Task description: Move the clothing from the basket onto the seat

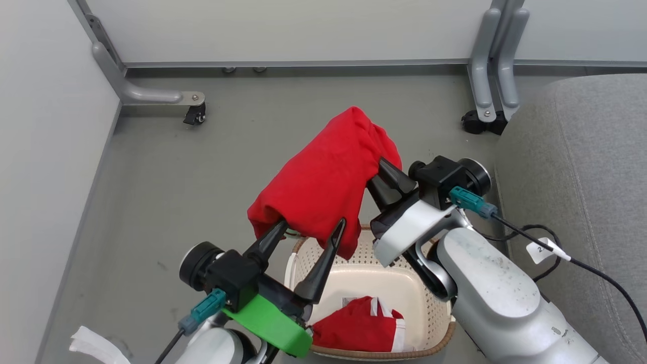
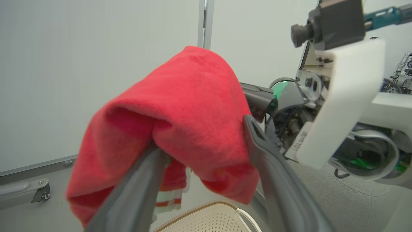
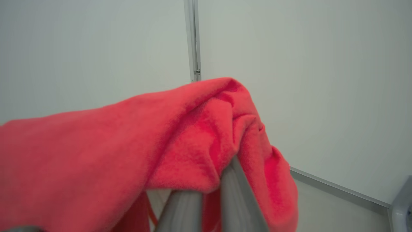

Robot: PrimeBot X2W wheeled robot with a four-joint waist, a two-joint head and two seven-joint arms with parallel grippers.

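The raised garment point(image 1: 323, 177) hangs above the basket point(image 1: 430, 309), its upper end pinched between the closed fingers of the right gripper point(image 1: 379, 174). The left gripper point(image 1: 311, 227) holds its fingers spread wide, with the garment's lower end draped over their tips. The second garment point(image 1: 361, 326) lies inside the basket, and the seat point(image 1: 581, 151) stands to the basket's right

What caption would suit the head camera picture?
Right gripper holds a red garment above the basket, open left gripper touching it; another garment lies inside.

Red clothing point(image 3: 128, 145) drapes from left edge to centre frame, pinched at bottom centre by the gripper point(image 3: 215, 193) (its tips buried in fabric), pale wall point(image 3: 322, 80) behind.
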